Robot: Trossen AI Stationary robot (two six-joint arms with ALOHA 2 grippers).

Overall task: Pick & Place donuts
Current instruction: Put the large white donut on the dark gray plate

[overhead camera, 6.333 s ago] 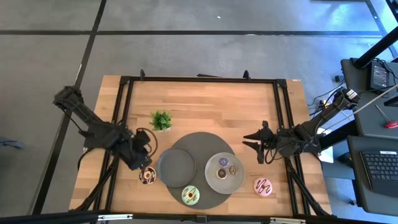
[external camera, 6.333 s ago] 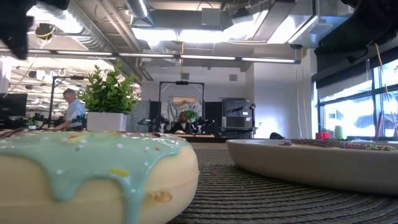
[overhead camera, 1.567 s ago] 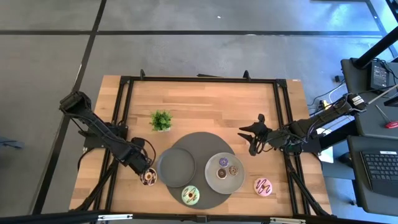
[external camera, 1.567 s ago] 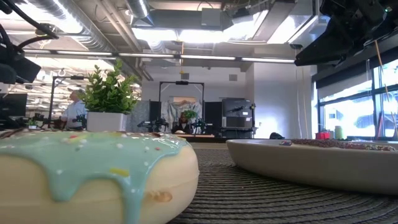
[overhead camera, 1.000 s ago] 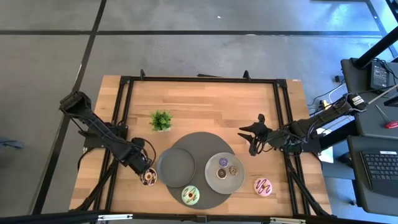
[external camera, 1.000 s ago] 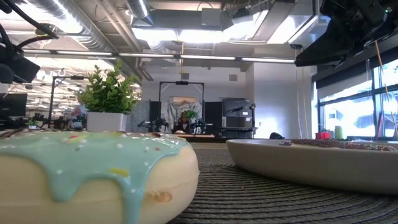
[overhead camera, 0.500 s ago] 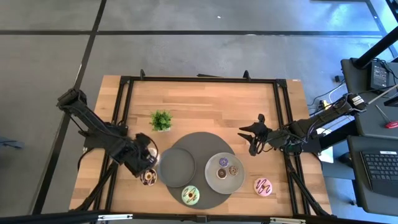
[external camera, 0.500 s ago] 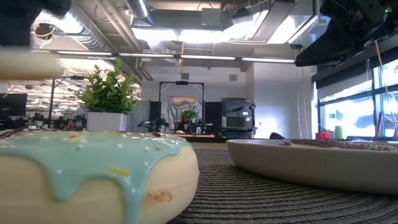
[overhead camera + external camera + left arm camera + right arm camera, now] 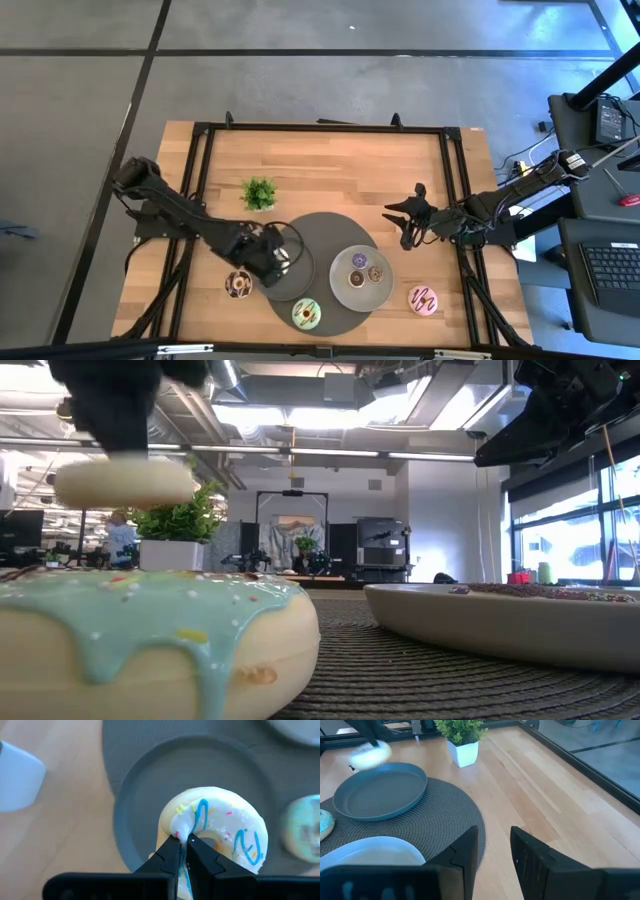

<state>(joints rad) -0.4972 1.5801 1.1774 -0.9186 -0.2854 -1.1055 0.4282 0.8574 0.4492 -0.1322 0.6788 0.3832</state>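
Surface: wooden table (image 9: 330, 170) in a black frame, a round woven mat (image 9: 322, 228) on its near half, grey floor around it.
Left gripper (image 9: 183, 846): clenched on the rim of the white-iced donut (image 9: 220, 832) — the fingers pinch the ring's wall, one in the hole and one outside.
White-iced donut, place: held in the air above the empty grey plate (image 9: 150, 795), not touching it.
Right gripper (image 9: 492, 845): fingers apart, grasping nothing, hovering over bare wood beside the mat.
Nearby: pale green donut (image 9: 306, 314) on the mat's front edge; chocolate donut (image 9: 238, 284) on the wood just left of the mat; pink donut (image 9: 423, 298) to the right; second plate (image 9: 361, 277) bearing tiny donuts; small plant (image 9: 259, 193) behind.
Room: open workshop with ceiling lights — a person (image 9: 118, 538) far back.
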